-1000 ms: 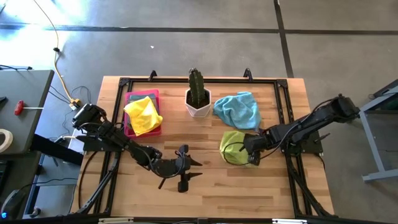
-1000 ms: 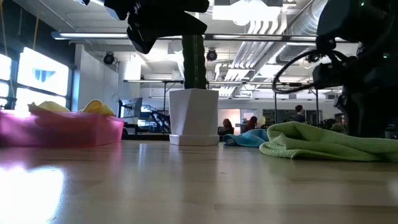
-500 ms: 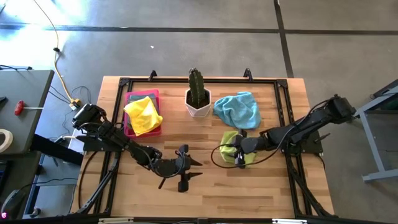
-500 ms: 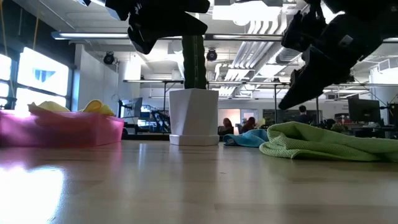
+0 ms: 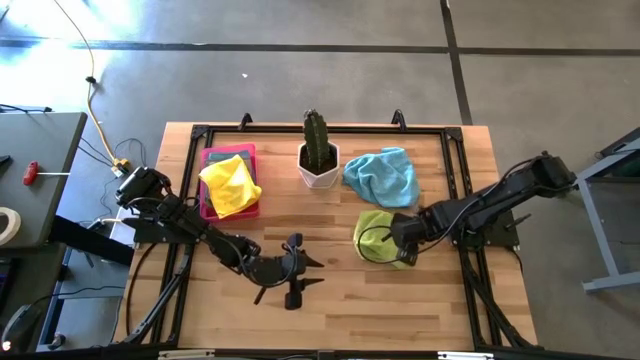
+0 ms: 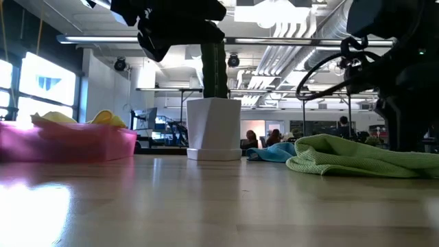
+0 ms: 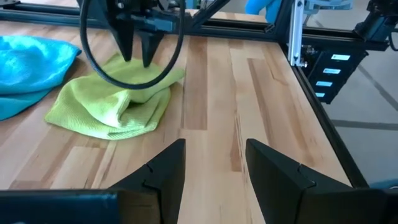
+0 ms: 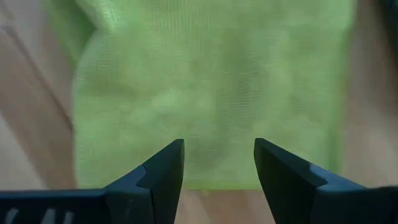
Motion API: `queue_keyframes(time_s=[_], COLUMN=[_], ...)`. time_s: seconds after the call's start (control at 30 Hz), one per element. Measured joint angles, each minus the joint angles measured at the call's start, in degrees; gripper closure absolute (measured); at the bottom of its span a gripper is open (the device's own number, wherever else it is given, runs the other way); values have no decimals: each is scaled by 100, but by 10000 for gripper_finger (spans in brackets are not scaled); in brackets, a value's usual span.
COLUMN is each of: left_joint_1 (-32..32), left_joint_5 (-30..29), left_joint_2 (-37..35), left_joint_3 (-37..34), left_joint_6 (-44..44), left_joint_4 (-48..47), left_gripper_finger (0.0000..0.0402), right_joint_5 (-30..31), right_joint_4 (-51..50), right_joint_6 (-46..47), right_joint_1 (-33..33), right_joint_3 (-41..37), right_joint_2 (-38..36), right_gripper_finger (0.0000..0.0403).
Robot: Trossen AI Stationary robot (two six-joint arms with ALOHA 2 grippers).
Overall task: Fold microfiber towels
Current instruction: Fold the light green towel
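I have the right gripper [image 5: 405,250] poised directly above the lime green towel [image 5: 375,236], its fingers apart and empty, with the cloth filling the gap between them in the right wrist view. That towel lies rumpled on the table [image 5: 330,310], right of the middle, so I judge it not yet folded. Just behind it, toward the far edge, the light blue towel [image 5: 383,175] sits in a loose heap beside the potted cactus [image 5: 318,150], also unfolded. On the left, a yellow towel [image 5: 230,186] lies bunched in the pink tray [image 5: 207,157]; whether it counts as folded I cannot tell. My left gripper [image 5: 300,277] waits over bare wood near the front middle, fingers apart and holding nothing. As I read it, the job is at an early stage: the green towel is in hand next, and the blue one is left after it.
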Motion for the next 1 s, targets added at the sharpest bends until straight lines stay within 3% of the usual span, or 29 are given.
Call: queue_keyframes(time_s=[0.33,0.67,0.8,1.0], left_joint_1=[-4,-4,-4,-4], left_joint_5=[110,122,122,155], left_joint_2=[0,0,0,2], left_joint_3=[0,0,0,0], left_joint_6=[-13,-92,-356,-404], left_joint_4=[16,57,31,12], left_gripper_finger=[245,245,245,245], right_joint_5=[-43,1651,1121,-96], right_joint_4=[2234,6139,6592,5536], right_joint_6=[-90,-1514,-1560,-2654], right_joint_1=[223,-221,-555,-782], right_joint_3=[-461,-475,-476,-473], right_joint_2=[637,2029,2165,1406], right_gripper_finger=[215,215,215,215])
